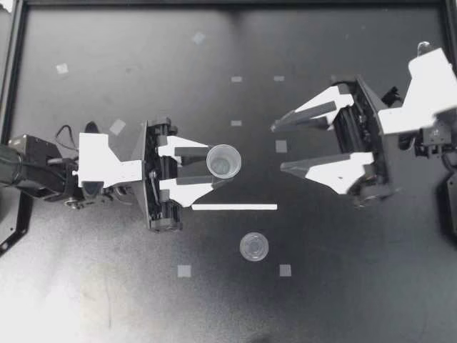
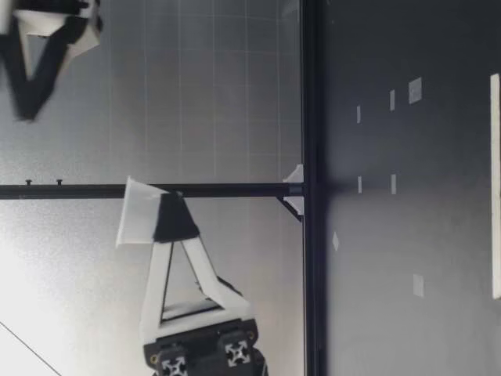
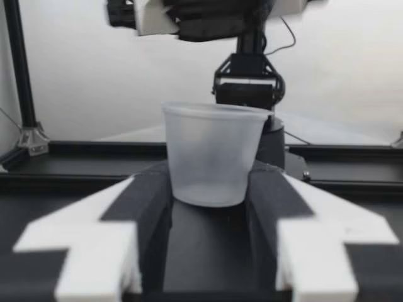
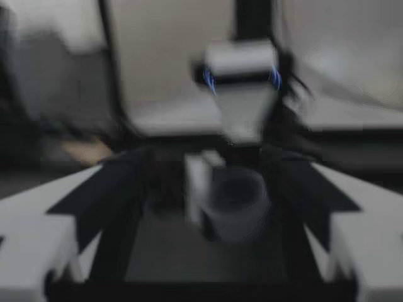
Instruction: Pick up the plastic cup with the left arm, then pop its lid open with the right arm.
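Translucent plastic cup (image 1: 223,161) (smooth, frosted); matt black table (image 1: 143,43).

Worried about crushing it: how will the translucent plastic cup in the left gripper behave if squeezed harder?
The translucent plastic cup looks thin-walled, so it would probably flex or buckle in my left gripper. It seems empty, so likely light. Its smooth tapered wall might slip.

The table (image 1: 343,300) is viewed from directly overhead, and obliquely from above by the low camera. The cup (image 1: 223,161), at frame centre overhead, is shared close-up by both opposed wrist cameras.
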